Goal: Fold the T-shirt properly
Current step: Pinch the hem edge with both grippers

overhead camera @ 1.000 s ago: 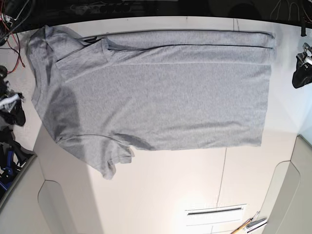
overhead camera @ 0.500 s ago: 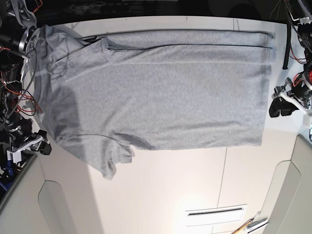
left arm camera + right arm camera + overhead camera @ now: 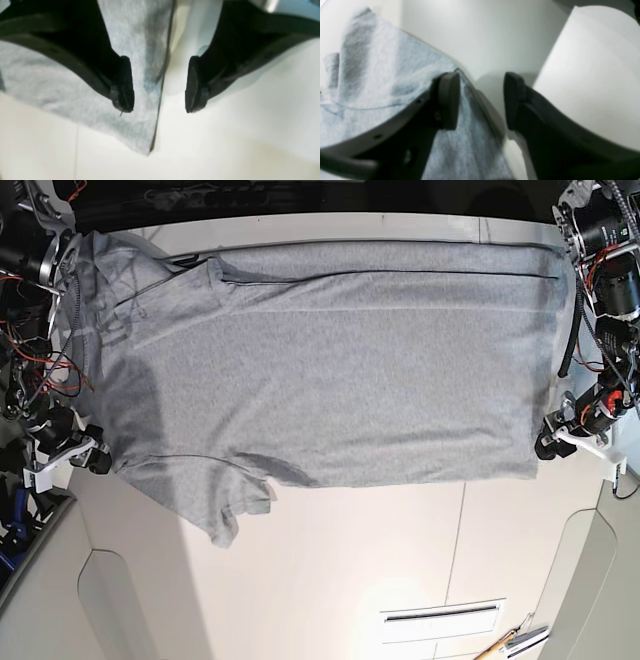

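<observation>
White table (image 3: 330, 570), a slotted plate (image 3: 443, 615) and tool (image 3: 510, 643) near its front edge

Looks like robotics lab or test workshop. Plain white bench (image 3: 330, 580) fills base view, seams between panels showing. Exposed red wiring (image 3: 45, 370) and bare servo hardware on arm at left edge. Black cable (image 3: 572, 320) trailing down arm at right edge. Dark backdrop beyond far bench edge. No household furnishings.

Bare table (image 3: 330, 570) lies open below the T-shirt (image 3: 330, 370); a gripper sits at either flank.
</observation>
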`<state>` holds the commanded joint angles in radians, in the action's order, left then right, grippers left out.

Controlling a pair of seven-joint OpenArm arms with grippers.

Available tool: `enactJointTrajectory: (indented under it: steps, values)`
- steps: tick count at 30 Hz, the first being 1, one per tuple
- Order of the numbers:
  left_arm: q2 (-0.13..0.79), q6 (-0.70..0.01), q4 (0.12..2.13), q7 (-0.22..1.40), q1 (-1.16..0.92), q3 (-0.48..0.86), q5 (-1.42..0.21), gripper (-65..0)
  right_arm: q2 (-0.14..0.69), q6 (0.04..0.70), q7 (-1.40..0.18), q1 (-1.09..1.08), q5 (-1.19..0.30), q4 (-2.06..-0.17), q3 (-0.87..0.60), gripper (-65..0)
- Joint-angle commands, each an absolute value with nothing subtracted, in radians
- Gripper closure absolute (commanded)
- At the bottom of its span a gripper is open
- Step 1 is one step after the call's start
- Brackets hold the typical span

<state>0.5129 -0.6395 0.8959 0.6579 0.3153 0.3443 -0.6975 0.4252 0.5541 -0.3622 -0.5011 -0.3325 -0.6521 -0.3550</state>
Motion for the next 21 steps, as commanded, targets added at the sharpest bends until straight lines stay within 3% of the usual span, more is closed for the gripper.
enactJointTrajectory:
  steps: [13, 21]
  values:
    - [0.414, -0.64, 0.844, 0.639, 0.322, 0.344, -0.698, -36.0, 0.401, 0.554, -0.362, -0.501, -0.332, -0.652, -0.355, -28.5]
    - [0.407, -0.64, 0.844, 0.639, 0.335, 0.344, -0.698, -36.0, 0.373, 0.573, -0.363, -0.501, -0.332, -0.652, -0.353, -28.4]
